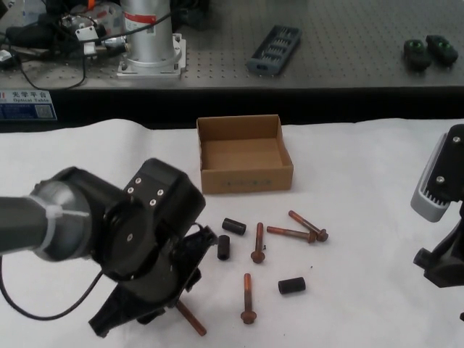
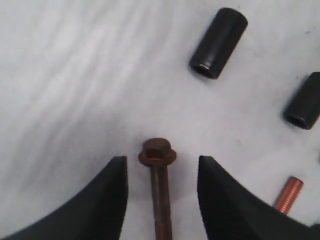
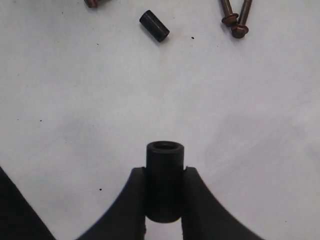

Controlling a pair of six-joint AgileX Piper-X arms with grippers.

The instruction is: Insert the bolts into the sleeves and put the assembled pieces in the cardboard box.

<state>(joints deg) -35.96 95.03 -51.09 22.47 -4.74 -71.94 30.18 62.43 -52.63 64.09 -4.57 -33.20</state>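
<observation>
bright, even light, white sheet point(image 1: 362, 181) nearly washed out (mild glare), soft faint shadow beside a sleeve point(image 2: 218, 42)

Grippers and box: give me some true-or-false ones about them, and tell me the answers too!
1. The right gripper is holding a black sleeve. True.
2. The left gripper is squeezing a bolt. False: its fingers are open, and the bolt lies between them on the cloth with a gap on each side.
3. The cardboard box already has a bolt in it. False: only bare cardboard shows inside.
4. There are loose sleeves lying on the white cloth in front of the box. True.
</observation>
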